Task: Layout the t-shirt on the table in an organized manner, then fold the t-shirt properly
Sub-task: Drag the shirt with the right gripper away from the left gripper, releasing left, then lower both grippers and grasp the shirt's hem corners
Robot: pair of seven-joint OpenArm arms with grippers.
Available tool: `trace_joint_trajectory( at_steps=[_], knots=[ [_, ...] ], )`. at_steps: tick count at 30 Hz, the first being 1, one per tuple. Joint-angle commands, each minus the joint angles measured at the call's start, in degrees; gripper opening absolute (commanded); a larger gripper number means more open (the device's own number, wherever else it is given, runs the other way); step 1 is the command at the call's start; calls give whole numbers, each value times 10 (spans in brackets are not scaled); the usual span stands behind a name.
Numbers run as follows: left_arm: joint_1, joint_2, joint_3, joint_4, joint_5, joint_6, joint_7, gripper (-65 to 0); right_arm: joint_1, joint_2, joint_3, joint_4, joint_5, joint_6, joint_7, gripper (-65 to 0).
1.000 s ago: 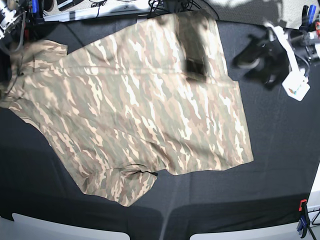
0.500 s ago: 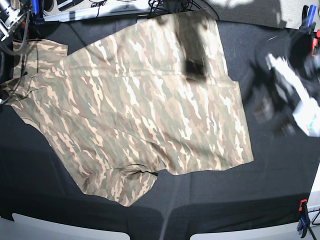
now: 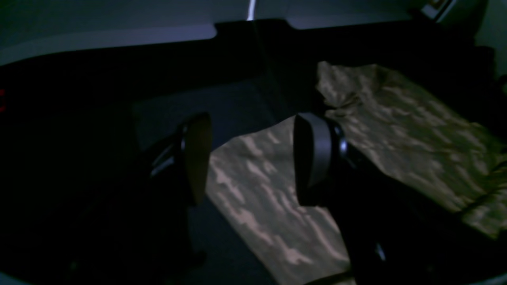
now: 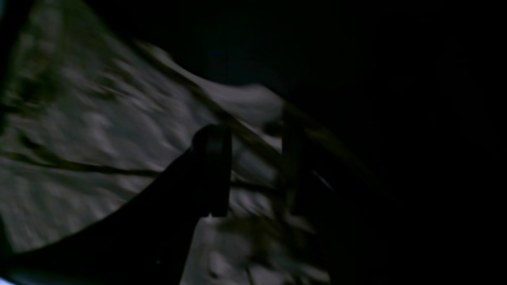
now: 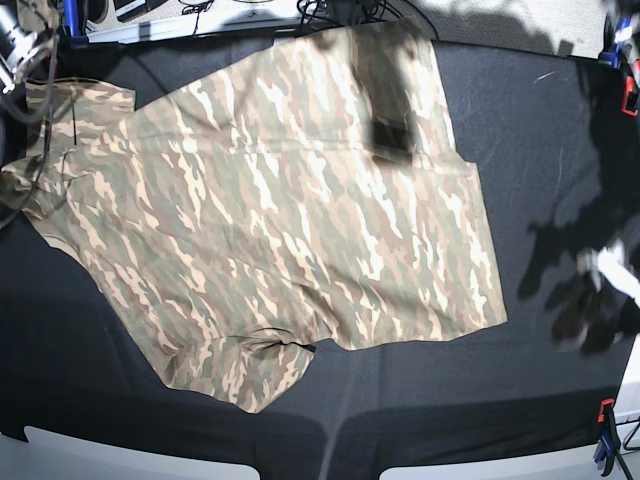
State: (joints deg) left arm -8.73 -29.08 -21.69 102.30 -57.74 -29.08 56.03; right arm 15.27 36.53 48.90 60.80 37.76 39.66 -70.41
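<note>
Since the t-shirt [image 5: 280, 210] is limp and light, we'd pinch its hem corner; left gripper [image 3: 253, 158] is about half open, empty; right gripper [image 4: 253, 170] parted partway, holding nothing we can discern.

Cables [image 5: 200, 10] clutter the far edge; a clamp [image 5: 605, 440] sits near-right.

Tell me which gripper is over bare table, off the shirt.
The left gripper: it hangs over the black table beside the t-shirt hem, jaws about half open. The right gripper is over camouflage cloth.
</note>
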Motion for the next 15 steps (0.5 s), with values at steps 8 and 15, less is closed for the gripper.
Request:
trace_joint_trajectory(
  at_steps=[8,15],
  knots=[
    [-43,-3,89,5,-3,-11,-8,-350,77,-19,-3,10,24,3,9,-440],
    [-89,13,207,-99,179,89,-124,-350,98,-38,-86,10,-19,3,35,-440]
  ],
)
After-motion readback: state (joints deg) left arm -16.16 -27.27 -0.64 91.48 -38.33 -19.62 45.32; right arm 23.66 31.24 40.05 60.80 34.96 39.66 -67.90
